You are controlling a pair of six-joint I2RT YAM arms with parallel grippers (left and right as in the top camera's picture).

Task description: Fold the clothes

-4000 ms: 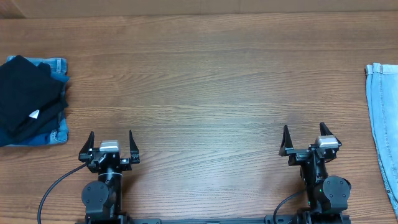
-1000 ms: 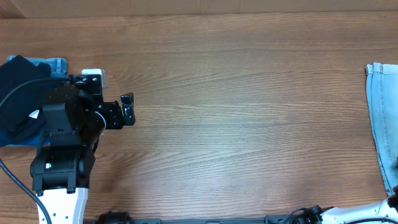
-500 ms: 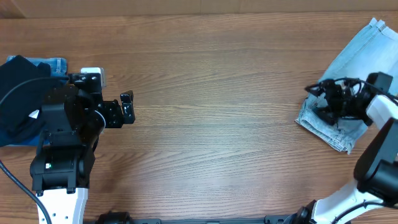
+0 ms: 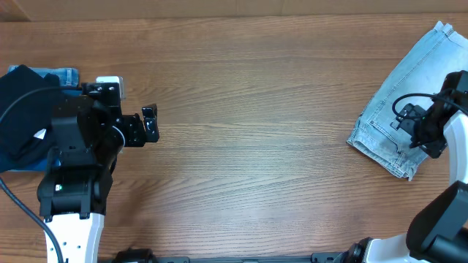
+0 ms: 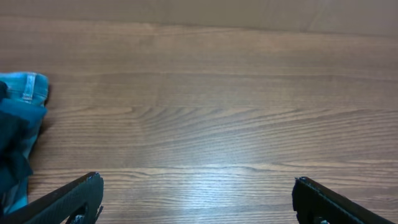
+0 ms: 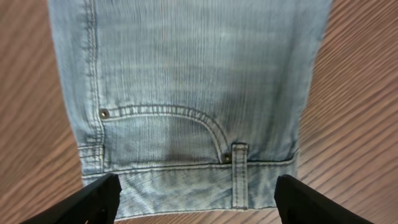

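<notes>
- Overhead view first: the pale blue denim shorts (image 4: 406, 95) lie flat at the right end of the table (image 4: 256, 153), on a slant, one end up near the far right corner and the other pointing back toward the middle.
- The right arm is over the lower part of those shorts, its black body covering a patch of the denim.
- Over to the right wrist view, and the right tool (image 6: 196, 204) hangs just above the waistband end. Its two dark fingers (image 6: 81, 202) are spread wide, one tip just inside each side edge of the cloth.
- Nothing is pinched there. The right tool is open and empty, and the denim lies smooth under it.
- A curved pocket seam, a small rivet (image 6: 102, 113) and a belt loop (image 6: 239, 177) show plainly near the waistband, with bare wood on both sides.
- Across to the left wrist view: the left tool (image 5: 198, 202) is as wide open as can be, one finger tip in each lower corner. Only wood grain lies between them, and it holds nothing.
- At the left edge of that view sits a fold of brighter blue denim (image 5: 25, 93).
- Overhead again: that brighter denim lies under a black garment (image 4: 22, 102) with a small white tag, at the table's far left.
- The left arm is just beside that pile, well apart from the shorts.
</notes>
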